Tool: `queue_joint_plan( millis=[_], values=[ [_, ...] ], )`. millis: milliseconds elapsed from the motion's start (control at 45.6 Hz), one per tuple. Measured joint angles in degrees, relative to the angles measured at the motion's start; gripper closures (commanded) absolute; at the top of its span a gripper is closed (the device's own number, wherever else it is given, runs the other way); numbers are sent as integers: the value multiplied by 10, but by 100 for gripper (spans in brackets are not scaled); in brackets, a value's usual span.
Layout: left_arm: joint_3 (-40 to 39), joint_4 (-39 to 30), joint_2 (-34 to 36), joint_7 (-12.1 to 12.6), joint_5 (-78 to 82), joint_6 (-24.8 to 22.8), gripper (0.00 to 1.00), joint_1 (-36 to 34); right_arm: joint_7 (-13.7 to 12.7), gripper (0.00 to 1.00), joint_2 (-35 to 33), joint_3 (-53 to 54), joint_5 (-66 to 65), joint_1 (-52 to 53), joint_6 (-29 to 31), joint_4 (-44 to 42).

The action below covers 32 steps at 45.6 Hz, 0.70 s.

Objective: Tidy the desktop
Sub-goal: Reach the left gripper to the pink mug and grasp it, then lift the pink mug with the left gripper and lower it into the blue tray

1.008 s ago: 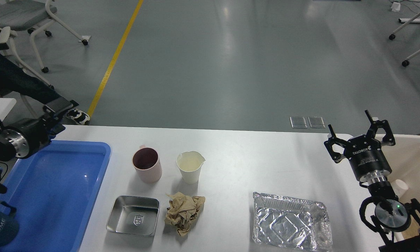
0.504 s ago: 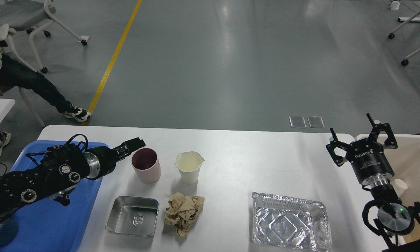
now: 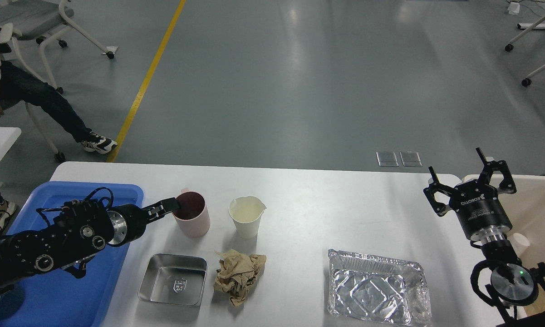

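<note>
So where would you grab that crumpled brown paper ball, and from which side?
Pinch the crumpled brown paper ball across its bunched middle, coming straight down from above. It lies low on the white desktop, so a side approach probably scrapes; its folds give fingers purchase.

— What colours sit by the left gripper (image 3: pixel 171 205)?

— It's black, at a pale pink cup (image 3: pixel 192 220) with a dark maroon inside. Beyond the cup, a cream paper cup (image 3: pixel 246 218); nearer, a tan crumpled paper (image 3: pixel 238 275) and a silver steel dish (image 3: pixel 173 279) with a small crest.

— And the tray?

— Blue tray (image 3: pixel 79 272), white desktop (image 3: pixel 326 213).
</note>
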Motion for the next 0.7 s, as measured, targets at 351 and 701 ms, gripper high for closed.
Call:
queue_joint_plan(
  millis=[351, 701],
  values=[
    [11, 14, -18, -4, 0, 0, 70, -3, 0, 0, 0, 0, 0, -1, 0, 0],
    [21, 14, -20, -32, 0, -3, 96, -4, 0, 0, 0, 0, 0, -1, -1, -1]
  ],
)
